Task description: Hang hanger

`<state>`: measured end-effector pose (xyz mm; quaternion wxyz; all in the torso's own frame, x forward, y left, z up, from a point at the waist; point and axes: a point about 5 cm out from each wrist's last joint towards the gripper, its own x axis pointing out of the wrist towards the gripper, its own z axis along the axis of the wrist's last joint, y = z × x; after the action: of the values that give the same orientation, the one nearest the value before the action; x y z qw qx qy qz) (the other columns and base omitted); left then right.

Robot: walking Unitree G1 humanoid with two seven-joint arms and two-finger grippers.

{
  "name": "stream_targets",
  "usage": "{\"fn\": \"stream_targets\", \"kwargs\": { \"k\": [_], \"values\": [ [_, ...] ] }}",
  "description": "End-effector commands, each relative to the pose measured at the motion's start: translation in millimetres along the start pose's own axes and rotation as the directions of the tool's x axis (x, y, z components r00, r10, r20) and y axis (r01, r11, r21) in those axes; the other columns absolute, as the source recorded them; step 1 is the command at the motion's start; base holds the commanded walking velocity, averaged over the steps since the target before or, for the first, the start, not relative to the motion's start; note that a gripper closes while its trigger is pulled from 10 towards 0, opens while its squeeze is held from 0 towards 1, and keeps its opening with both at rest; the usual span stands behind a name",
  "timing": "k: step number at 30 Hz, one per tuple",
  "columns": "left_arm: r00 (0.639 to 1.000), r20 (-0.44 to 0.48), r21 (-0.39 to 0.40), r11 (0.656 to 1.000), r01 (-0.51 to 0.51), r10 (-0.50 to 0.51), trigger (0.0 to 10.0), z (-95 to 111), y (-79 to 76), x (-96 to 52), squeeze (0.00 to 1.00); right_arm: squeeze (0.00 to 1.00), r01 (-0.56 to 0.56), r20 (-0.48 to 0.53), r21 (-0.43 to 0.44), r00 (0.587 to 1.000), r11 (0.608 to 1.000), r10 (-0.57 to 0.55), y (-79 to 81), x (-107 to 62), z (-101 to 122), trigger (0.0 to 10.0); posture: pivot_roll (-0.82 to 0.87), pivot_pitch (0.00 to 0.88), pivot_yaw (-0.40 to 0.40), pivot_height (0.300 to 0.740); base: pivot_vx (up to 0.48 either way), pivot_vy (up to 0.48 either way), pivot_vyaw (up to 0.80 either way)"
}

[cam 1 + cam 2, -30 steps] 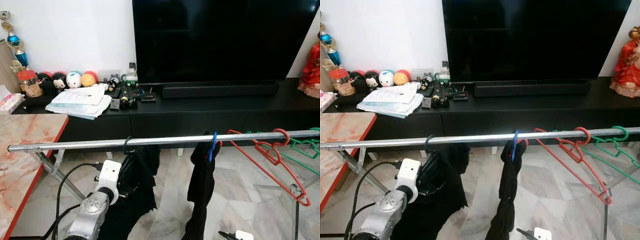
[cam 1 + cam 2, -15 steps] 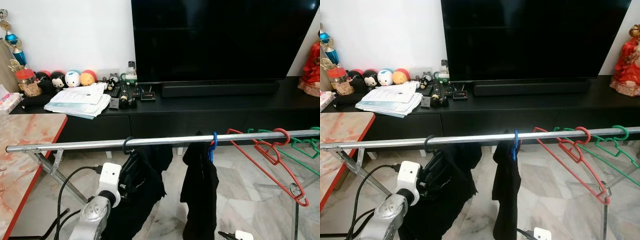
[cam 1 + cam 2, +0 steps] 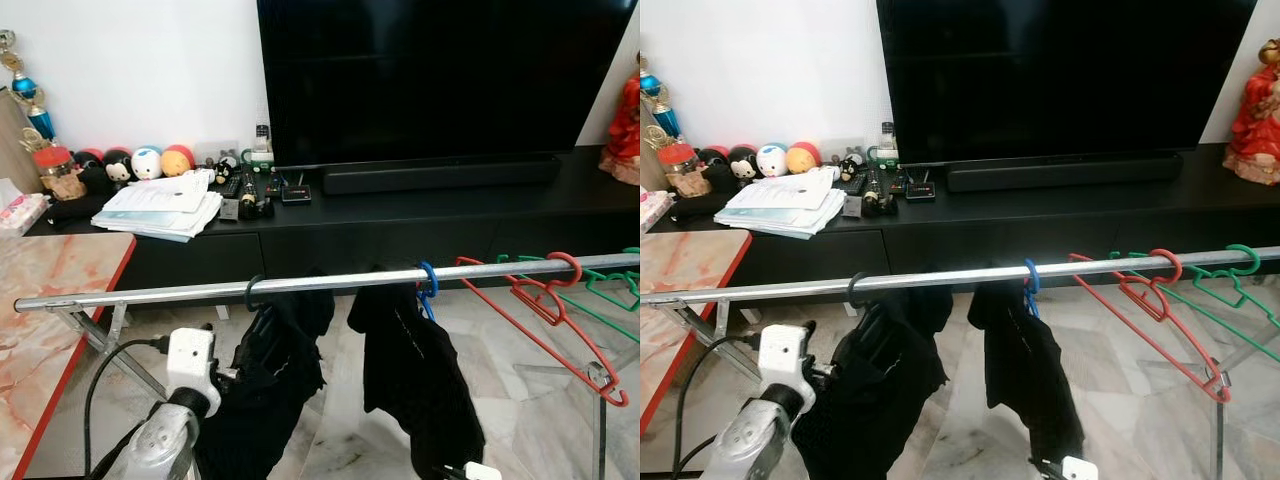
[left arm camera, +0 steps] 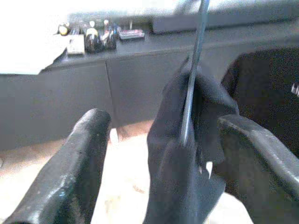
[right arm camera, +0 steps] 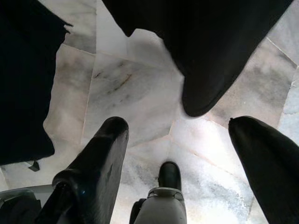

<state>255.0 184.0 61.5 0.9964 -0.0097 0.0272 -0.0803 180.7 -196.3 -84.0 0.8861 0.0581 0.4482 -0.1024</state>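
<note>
Marble floor (image 3: 520, 400), black garment (image 3: 265, 385) on rail (image 3: 150, 291), left gripper (image 4: 159, 158) open

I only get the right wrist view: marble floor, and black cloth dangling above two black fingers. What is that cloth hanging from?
Observer: A blue hanger hooked on a metal rail in front of a TV cabinet.
Operator: Anything else on that rail?
Observer: A second black garment further to the robot's left, and an empty red hanger and green hanger to the right.
Operator: And the other arm?
Observer: The left gripper is open, its fingers on either side of the second black garment.
</note>
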Motion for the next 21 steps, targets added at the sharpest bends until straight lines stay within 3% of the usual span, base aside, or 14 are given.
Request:
{"fn": "stream_targets", "kwargs": {
  "k": [1, 5, 7, 9, 10, 13, 15, 17, 19, 21],
  "values": [
    [0.999, -0.029, 0.024, 0.999, -0.024, 0.025, 10.0, -7.1, 11.0, -9.3, 0.0, 0.0, -0.003, -0.007, 0.003, 1.0, 1.0, 0.003, 2.0, -0.5, -3.2, 10.0, 0.03, 0.0, 0.062, 0.74, 0.0, 0.0, 0.0],
    [0.995, -0.081, 0.056, 0.997, -0.06, 0.065, 10.0, -19.0, 23.9, -22.0, 0.0, 0.0, -0.006, -0.005, -0.003, 1.0, 1.0, 0.006, 3.8, -0.4, -2.8, 10.0, 0.03, 0.0, 0.056, 0.74, 0.0, 0.0, 0.0],
    [0.977, -0.143, 0.071, 0.986, -0.151, 0.16, 10.0, -34.2, 41.6, -34.4, 0.0, 0.0, -0.011, -0.005, -0.015, 1.0, 1.0, 0.011, 4.4, -0.4, -2.9, 10.0, 0.03, 0.0, 0.055, 0.74, 0.0, 0.0, 0.0],
    [0.969, -0.163, 0.075, 0.981, -0.178, 0.188, 10.0, -38.8, 46.3, -37.5, 0.0, 0.0, -0.012, -0.006, -0.018, 1.0, 1.0, 0.012, 4.5, -0.4, -2.9, 10.0, 0.03, 0.0, 0.055, 0.74, 0.0, 0.0, 0.0],
    [0.946, -0.221, 0.082, 0.971, -0.226, 0.239, 10.0, -51.9, 55.3, -45.6, 0.0, 0.0, -0.014, -0.008, -0.021, 1.0, 1.0, 0.014, 4.7, -0.4, -3.2, 10.0, 0.03, 0.0, 0.055, 0.74, 0.0, 0.0, 0.0],
    [0.917, -0.291, 0.089, 0.962, -0.258, 0.273, 10.0, -66.2, 62.7, -54.1, 0.0, 0.0, -0.015, -0.009, -0.023, 1.0, 1.0, 0.014, 5.1, -0.4, -3.2, 10.0, 0.03, 0.0, 0.055, 0.74, 0.0, 0.0, 0.0],
    [0.894, -0.355, 0.09, 0.962, -0.257, 0.272, 10.0, -77.1, 65.0, -58.8, 0.0, 0.0, -0.016, -0.009, -0.027, 1.0, 1.0, 0.015, 5.1, -0.3, -3.0, 10.0, 0.03, 0.0, 0.054, 0.74, 0.0, 0.0, 0.0],
    [0.848, -0.453, 0.101, 0.961, -0.259, 0.276, 10.0, -92.7, 66.0, -64.0, 0.0, 0.0, -0.016, -0.01, -0.028, 1.0, 0.999, 0.016, 5.3, -0.3, -3.1, 10.0, 0.04, 0.0, 0.057, 0.74, 0.0, 0.0, 0.0],
    [0.837, -0.47, 0.105, 0.959, -0.262, 0.28, 10.0, -95.8, 66.5, -65.8, 0.0, 0.0, -0.017, -0.01, -0.028, 1.0, 0.999, 0.016, 5.4, -0.3, -3.1, 10.0, 0.03, 0.0, 0.057, 0.74, 0.0, 0.0, 0.0],
    [0.804, -0.521, 0.097, 0.956, -0.277, 0.286, 10.0, -105.9, 66.3, -71.5, 0.0, 0.0, -0.016, -0.011, -0.029, 1.0, 0.999, 0.016, 5.5, -0.3, -3.2, 10.0, 0.03, 0.0, 0.055, 0.74, 0.0, 0.0, 0.0]
  ]
}}
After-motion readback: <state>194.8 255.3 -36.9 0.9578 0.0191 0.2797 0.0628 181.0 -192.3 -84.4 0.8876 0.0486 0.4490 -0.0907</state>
